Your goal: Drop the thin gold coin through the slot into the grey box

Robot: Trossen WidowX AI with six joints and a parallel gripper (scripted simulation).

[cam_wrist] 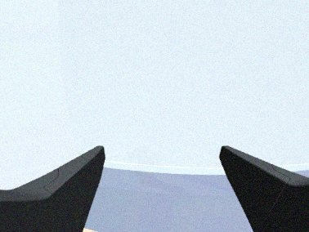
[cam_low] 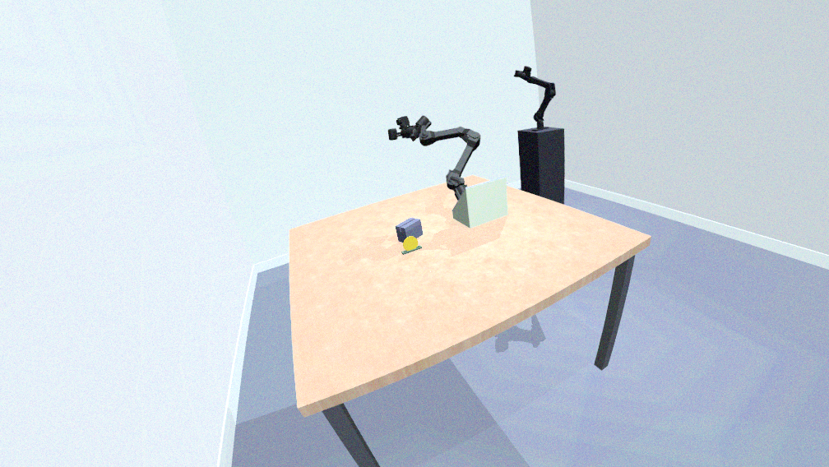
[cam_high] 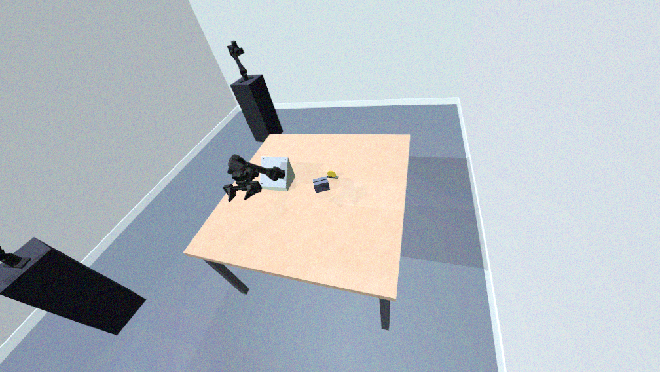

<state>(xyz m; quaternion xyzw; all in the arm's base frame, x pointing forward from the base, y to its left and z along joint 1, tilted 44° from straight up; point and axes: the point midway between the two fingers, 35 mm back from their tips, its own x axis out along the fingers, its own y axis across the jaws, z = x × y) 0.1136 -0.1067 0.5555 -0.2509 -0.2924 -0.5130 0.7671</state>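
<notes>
The gold coin (cam_high: 331, 174) (cam_low: 410, 242) stands on its edge in the thin dark-green holder (cam_low: 404, 251) on the table. The closed grey box (cam_high: 321, 186) (cam_low: 409, 230) stands right beside the holder, with a dark narrow slot line across its lid. My gripper (cam_high: 238, 199) (cam_low: 396, 127) (cam_wrist: 164, 153) is open, with nothing between its wide-apart fingers. It is raised high above the table and well away from the coin and the box. The wrist view shows only wall, floor and a sliver of table edge beyond the fingers, with no coin or box.
A pale wedge-shaped block (cam_high: 272, 181) (cam_low: 488, 202) stands near my arm's base, on the same wooden table (cam_high: 323, 240) (cam_low: 435, 307). Off the table, dark pedestals (cam_high: 251, 106) (cam_high: 78, 291) (cam_low: 540, 162) carry other arms. Walls stand behind the table.
</notes>
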